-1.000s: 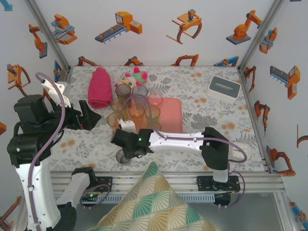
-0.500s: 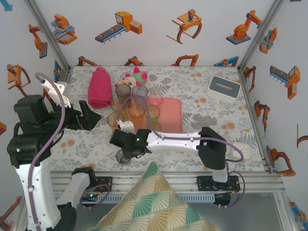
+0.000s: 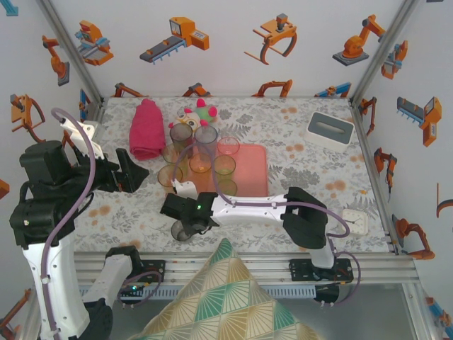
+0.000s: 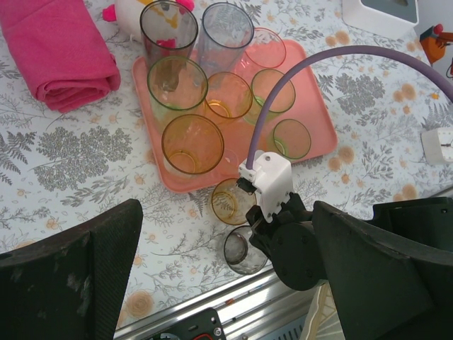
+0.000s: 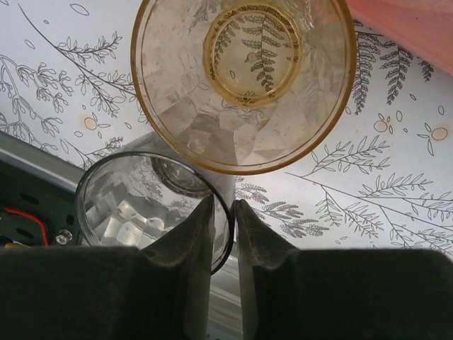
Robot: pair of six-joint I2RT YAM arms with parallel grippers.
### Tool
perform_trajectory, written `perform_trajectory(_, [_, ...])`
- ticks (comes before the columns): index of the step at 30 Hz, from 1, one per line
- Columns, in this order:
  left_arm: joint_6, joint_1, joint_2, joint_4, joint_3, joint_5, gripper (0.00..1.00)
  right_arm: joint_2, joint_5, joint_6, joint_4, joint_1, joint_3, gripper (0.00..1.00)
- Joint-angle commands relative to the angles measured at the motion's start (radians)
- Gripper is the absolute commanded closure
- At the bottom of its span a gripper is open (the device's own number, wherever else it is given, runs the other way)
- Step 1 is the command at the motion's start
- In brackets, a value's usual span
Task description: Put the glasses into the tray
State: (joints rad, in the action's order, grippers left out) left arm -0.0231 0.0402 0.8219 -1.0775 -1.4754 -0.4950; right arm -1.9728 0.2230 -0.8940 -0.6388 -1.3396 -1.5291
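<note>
Shifted slightly leftward since a second ago, the right arm lies stretched low across the near side of the table [image 3: 311,159]. The right gripper [image 5: 225,205] points down near the front edge, its fingers closing on the rim of a grey glass [image 5: 134,212], one inside and one outside. An amber glass [image 5: 241,78] stands just beyond it, and both are off the tray [image 3: 253,166], by its near left corner. Other glasses crowd the tray's left half. The left arm is raised at the left, with the left gripper [image 3: 141,170] spread wide, well apart from them.
</note>
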Motion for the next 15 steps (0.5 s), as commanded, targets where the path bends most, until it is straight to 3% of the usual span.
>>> perform_trajectory(1, [-0.002,0.006,-0.002,0.008,-0.010,-0.022,0.03,0.006,0.023,-0.005,-0.021,-0.001,-0.014,0.82])
perform_trajectory(15, [0.000,0.005,0.000,0.011,-0.011,-0.023,0.03,0.032,0.030,0.010,-0.035,0.000,-0.009,0.91])
